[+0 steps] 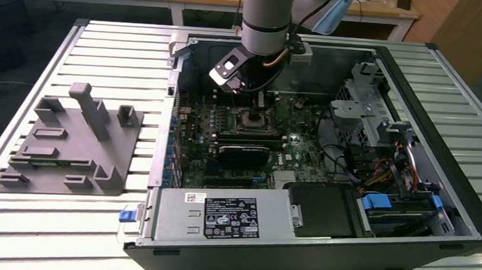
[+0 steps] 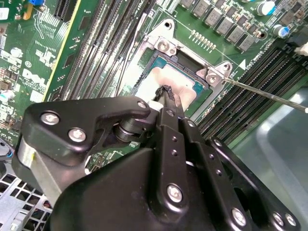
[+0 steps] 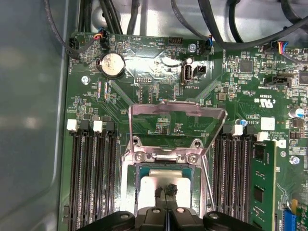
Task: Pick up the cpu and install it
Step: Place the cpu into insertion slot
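Observation:
The cpu (image 3: 153,186) lies flat in the open socket (image 1: 251,120) of the motherboard, its pale silver top visible in both wrist views (image 2: 155,81). The socket's metal load plate (image 3: 178,115) is flipped up and back. My gripper (image 3: 167,191) is directly above the cpu. Its two black fingertips (image 2: 166,92) are pressed together at the cpu's top face, with nothing between them. In the exterior view the gripper (image 1: 245,90) hangs inside the computer case, directly over the socket.
Memory slots (image 3: 91,178) flank the socket on both sides, and one holds a green memory stick (image 3: 262,187). A thin lever rod (image 2: 269,95) juts out beside the socket. A grey plastic block (image 1: 71,145) sits outside the case on the exterior view's left.

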`<state>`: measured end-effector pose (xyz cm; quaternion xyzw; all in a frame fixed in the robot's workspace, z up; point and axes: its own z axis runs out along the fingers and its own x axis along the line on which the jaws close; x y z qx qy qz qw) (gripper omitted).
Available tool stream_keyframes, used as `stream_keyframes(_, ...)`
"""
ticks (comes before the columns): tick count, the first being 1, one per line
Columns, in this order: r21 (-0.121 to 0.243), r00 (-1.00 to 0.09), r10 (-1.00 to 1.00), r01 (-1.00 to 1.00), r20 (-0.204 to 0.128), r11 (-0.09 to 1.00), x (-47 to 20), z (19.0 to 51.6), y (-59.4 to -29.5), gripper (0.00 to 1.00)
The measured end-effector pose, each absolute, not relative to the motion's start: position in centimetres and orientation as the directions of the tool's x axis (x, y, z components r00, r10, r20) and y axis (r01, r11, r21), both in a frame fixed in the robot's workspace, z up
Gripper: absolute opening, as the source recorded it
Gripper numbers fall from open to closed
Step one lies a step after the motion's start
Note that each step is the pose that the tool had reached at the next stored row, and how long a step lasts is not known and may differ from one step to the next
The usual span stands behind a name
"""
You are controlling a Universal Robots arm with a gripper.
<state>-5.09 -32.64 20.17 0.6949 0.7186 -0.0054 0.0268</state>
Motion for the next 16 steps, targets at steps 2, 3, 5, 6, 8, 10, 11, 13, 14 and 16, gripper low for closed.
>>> stream_keyframes(2, 0.030, -0.033, 0.998, 0.999, -0.046, 0.034, -5.00, 19.91, -32.64, 0.11)
stream_keyframes(3, 0.029, -0.033, 0.998, 0.999, -0.046, 0.034, -4.98, 19.86, -32.64, 0.11)
stream_keyframes(5, 0.029, -0.033, 0.998, 0.999, -0.047, 0.034, -4.96, 19.82, -32.65, 0.11)
stream_keyframes(6, 0.029, -0.033, 0.998, 0.999, -0.047, 0.034, -4.95, 19.79, -32.65, 0.11)
stream_keyframes(8, 0.029, -0.033, 0.998, 0.999, -0.047, 0.034, -4.93, 19.66, -32.65, 0.11)
stream_keyframes(10, 0.029, -0.033, 0.998, 0.999, -0.047, 0.034, -4.94, 19.59, -32.67, 0.11)
stream_keyframes(11, 0.029, -0.033, 0.998, 0.999, -0.047, 0.034, -4.94, 19.59, -32.67, 0.11)
stream_keyframes(13, 0.029, -0.033, 0.998, 0.999, -0.047, 0.034, -4.94, 19.59, -32.67, 0.11)
stream_keyframes(14, 0.029, -0.033, 0.998, 0.999, -0.047, 0.034, -4.94, 19.59, -32.67, 0.11)
stream_keyframes(16, 0.029, -0.033, 0.998, 0.999, -0.047, 0.034, -4.95, 19.59, -32.67, 0.11)
